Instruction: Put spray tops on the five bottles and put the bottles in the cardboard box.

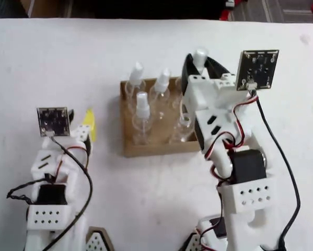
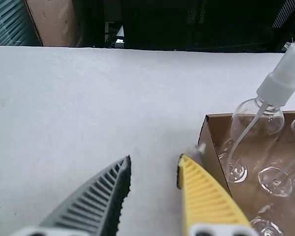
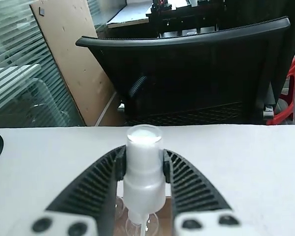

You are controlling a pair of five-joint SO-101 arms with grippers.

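Your right tool (image 3: 143,162) is clamped on the white spray top (image 3: 144,169), jaws closed against both sides of the cap. A clear bottle (image 3: 137,223) shows just beneath it. From above, that top sits at the far right corner of the cardboard box (image 1: 156,150), where other capped bottles (image 1: 142,112) stand close together. Your left tool (image 2: 152,172) sits parted and empty over the bench (image 2: 63,98), just beside the box's left wall. The risk, as I judge it: if the top isn't fully seated, the bottle may slip off, and lowering it could topple its crowded neighbours.
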